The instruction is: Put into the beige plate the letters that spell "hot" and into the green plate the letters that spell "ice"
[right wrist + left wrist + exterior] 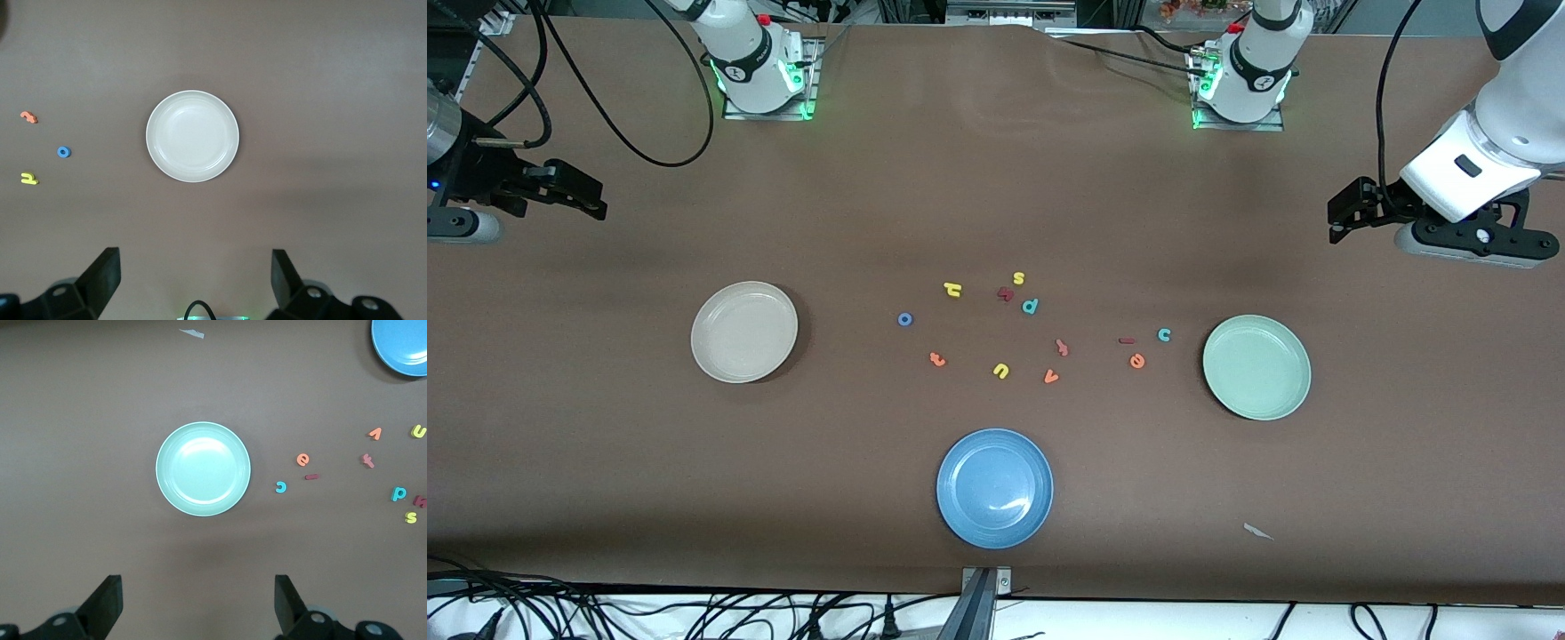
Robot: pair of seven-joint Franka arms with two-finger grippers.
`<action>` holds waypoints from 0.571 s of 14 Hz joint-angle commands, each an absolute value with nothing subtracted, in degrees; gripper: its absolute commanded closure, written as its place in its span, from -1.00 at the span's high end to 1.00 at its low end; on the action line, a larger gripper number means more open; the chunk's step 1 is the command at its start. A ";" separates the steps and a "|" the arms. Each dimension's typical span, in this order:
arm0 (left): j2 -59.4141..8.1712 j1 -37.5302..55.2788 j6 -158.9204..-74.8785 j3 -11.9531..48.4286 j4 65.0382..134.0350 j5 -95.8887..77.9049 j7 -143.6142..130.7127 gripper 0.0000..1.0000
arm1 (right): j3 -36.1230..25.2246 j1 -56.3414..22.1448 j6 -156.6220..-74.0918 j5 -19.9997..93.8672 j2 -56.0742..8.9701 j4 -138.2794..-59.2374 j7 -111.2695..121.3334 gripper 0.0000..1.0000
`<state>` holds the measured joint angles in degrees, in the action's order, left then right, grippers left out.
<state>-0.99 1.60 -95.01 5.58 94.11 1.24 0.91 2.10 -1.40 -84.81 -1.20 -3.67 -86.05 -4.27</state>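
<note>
While both end effectors, left end effector (199,603) and right end effector (195,280), hang open and empty, lower the left one squarely over the teal c (1164,334) beside the green plate (1257,405), well in from the tabletop's left-arm edge.

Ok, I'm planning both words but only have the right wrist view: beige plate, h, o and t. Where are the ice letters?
Observer: The c, i and e lie close together on the table beside the green plate, toward the left arm's end.
Operator: Any of them in that plate yet?
Observer: No, all three are on the table, apart from its rim.
Operator: And the left gripper?
Observer: The left gripper is open, waiting in the air over the table at its arm's end.
</note>
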 commanded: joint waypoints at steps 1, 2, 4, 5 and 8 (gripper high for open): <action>-1.67 1.41 -93.60 5.71 92.29 0.61 1.85 1.00 | 2.81 -0.53 -83.67 -0.09 -3.34 -86.04 -4.57 1.00; -1.67 1.41 -93.60 5.71 92.29 0.62 1.85 1.00 | 2.81 -0.53 -83.76 -0.17 -3.43 -85.70 -4.05 1.00; -1.67 1.41 -93.52 5.71 92.29 0.62 1.84 1.00 | 2.90 -0.53 -83.76 -0.09 -3.43 -85.69 -4.13 1.00; -1.67 1.41 -93.52 5.71 92.29 0.62 1.85 1.00 | 2.90 -0.61 -83.67 -0.17 -3.43 -85.69 -4.22 1.00; -1.67 1.32 -93.52 5.71 92.29 0.62 1.85 1.00 | 2.90 -0.61 -83.76 -0.18 -3.43 -85.87 -4.13 1.00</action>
<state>-0.99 1.60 -94.92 5.58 94.11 1.24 0.91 2.22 -1.40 -84.55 -1.07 -3.68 -86.09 -4.32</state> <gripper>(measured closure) 0.000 0.000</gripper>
